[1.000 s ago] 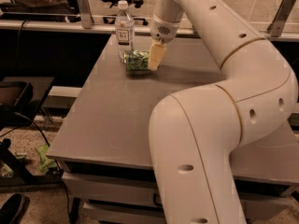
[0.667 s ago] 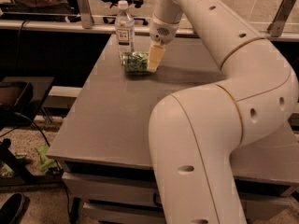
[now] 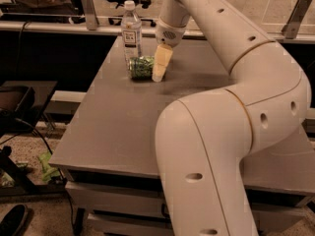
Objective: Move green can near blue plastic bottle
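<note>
The green can (image 3: 141, 67) lies on its side on the grey table (image 3: 123, 127), far left part, just in front of the blue plastic bottle (image 3: 131, 32). The bottle stands upright, clear with a white cap and a white label. My gripper (image 3: 159, 68) hangs down from the long white arm, its pale fingers (image 3: 162, 63) right beside the can's right end, touching or nearly touching it. The fingertips are just above the table top.
My white arm (image 3: 231, 107) fills the right half of the view and hides much of the table. A metal rail and posts (image 3: 88, 8) run behind the table. A dark chair (image 3: 15, 102) and cables lie on the floor at left.
</note>
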Controlling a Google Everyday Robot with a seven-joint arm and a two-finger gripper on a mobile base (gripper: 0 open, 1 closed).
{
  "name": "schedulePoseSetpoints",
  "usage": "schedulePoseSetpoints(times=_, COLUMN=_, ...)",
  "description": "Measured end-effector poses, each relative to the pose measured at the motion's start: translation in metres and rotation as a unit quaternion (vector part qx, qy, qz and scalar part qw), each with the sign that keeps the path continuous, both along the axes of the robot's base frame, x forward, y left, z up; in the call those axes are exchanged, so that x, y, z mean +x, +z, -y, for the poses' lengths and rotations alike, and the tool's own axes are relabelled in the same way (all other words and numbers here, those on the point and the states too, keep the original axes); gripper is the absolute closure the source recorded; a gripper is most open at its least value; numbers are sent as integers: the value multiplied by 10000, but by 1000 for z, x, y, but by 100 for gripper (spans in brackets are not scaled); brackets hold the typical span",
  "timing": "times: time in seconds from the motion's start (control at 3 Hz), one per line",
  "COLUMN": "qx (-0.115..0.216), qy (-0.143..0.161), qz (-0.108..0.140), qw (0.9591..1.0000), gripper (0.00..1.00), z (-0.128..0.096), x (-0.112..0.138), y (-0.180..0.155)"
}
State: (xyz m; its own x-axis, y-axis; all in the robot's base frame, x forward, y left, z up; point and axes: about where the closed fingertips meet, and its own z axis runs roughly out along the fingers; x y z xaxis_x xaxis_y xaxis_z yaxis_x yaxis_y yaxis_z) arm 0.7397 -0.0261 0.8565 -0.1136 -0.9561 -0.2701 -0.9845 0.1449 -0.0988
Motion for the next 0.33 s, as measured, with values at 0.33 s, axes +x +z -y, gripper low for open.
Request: schedulePoseSetpoints(times=0.33, qx=0, qy=0, qz=0, qw=10000, gripper=0, z=0, x=0, y=0)
